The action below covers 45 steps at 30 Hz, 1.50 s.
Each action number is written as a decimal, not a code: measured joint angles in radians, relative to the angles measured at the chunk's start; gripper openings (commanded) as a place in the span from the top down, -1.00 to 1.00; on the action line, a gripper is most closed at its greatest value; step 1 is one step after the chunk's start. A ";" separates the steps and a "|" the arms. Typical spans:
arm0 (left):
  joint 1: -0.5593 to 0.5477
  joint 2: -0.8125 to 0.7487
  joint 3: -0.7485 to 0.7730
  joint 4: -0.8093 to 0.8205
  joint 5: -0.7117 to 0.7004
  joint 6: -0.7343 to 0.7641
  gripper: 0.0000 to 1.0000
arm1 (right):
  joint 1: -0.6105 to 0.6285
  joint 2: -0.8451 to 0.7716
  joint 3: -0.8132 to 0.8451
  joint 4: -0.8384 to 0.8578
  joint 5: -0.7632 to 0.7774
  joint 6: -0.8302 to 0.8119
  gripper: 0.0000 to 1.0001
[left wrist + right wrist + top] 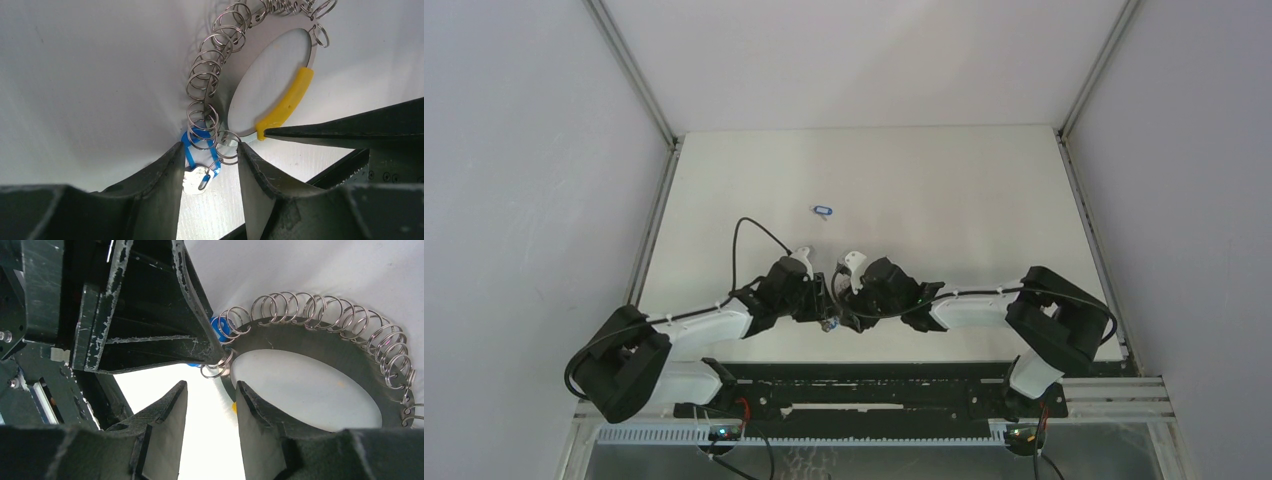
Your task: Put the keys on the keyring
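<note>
The keyring is a loop strung with several small split rings, with a yellow section. A key with a blue head and silver blade hangs from it between my left gripper's fingers. The jaws stand apart, and the blade rests against the left finger. My right gripper is open beside the keyring, with nothing between its pads. Its fingertip touches the end of the yellow section. In the top view both grippers, left and right, meet over the keyring. A second blue key lies alone farther back.
The white table is walled by pale panels, with metal rails along its left and right edges. The black base rail runs along the near edge, just nearer than the grippers. Both arms crowd the near middle of the table.
</note>
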 measured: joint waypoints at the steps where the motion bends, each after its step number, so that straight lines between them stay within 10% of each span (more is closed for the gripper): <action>1: 0.000 0.000 0.000 -0.001 0.000 0.000 0.06 | 0.000 0.002 0.000 0.000 0.001 0.003 0.21; 45: 0.003 -0.182 -0.047 -0.089 -0.097 -0.011 0.12 | -0.051 0.171 0.179 -0.116 -0.019 0.157 0.60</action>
